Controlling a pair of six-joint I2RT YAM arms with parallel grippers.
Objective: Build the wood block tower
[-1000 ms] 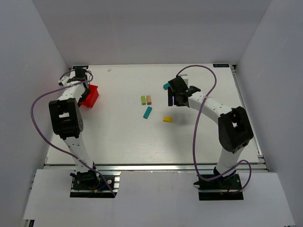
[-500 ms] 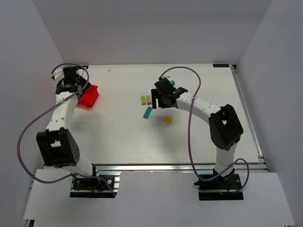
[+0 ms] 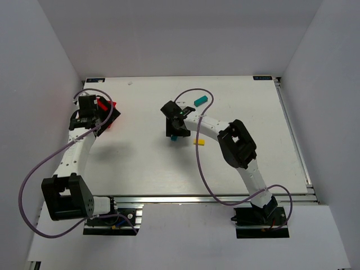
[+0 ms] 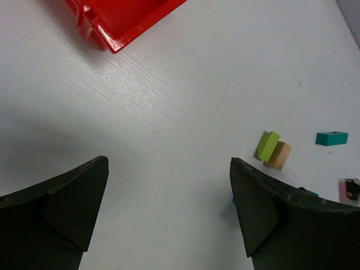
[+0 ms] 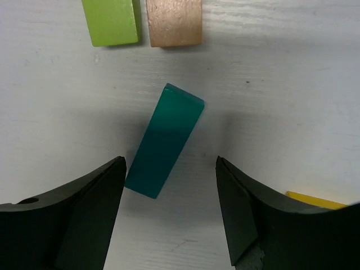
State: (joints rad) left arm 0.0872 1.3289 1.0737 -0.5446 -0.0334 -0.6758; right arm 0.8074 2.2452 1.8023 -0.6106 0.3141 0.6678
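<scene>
Wood block tower: not assembled; its blocks lie singly and flat on the tabletop (image 3: 140,163). A teal block (image 5: 164,140) lies at a slant at mid-table, directly below the right tool (image 5: 170,164). The right tool's jaws stand apart and straddle the near end of this block. A clear gap shows at the right finger. The left finger sits close to the block's near corner, and contact there cannot be confirmed. Nothing is held. Beyond the teal block, a green block (image 5: 111,21) and a tan block (image 5: 174,21) lie side by side, just beside each other. A yellow block (image 5: 315,199) lies apart, to the right. A second teal block (image 3: 201,100) lies well apart, toward the far edge. The left tool (image 4: 169,163) is spread wide and empty over bare tabletop, near the red bin (image 4: 121,42).
</scene>
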